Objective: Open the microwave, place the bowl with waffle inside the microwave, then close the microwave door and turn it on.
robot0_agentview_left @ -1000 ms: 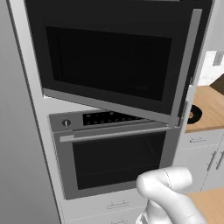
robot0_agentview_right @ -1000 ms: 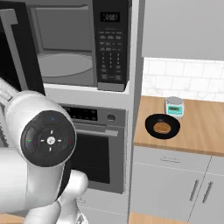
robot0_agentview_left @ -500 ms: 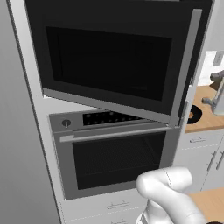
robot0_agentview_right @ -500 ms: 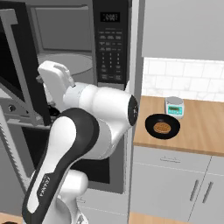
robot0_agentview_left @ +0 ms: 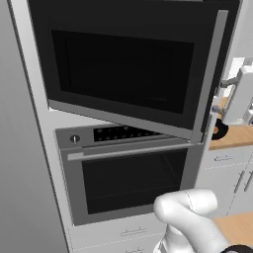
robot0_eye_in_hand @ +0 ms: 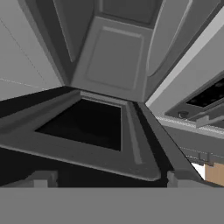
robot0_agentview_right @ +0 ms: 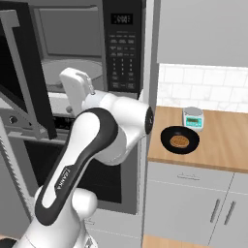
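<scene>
Gripper [robot0_eye_in_hand: 105, 181] tips apart, empty, facing glossy black microwave door [robot0_agentview_left: 128, 64]; round bowl [robot0_agentview_right: 179, 140] on wooden counter [robot0_agentview_right: 223, 145].

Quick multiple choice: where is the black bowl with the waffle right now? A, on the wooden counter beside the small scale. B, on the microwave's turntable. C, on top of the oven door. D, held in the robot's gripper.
A: the bowl sits on the wooden counter just in front of the small scale, with the waffle inside it, outside the open microwave.

A built-in oven [robot0_agentview_left: 131, 180] (grey horizontal handle) stands beside a wooden counter [robot0_agentview_right: 227, 145] bearing a small scale [robot0_agentview_right: 193, 118].
</scene>
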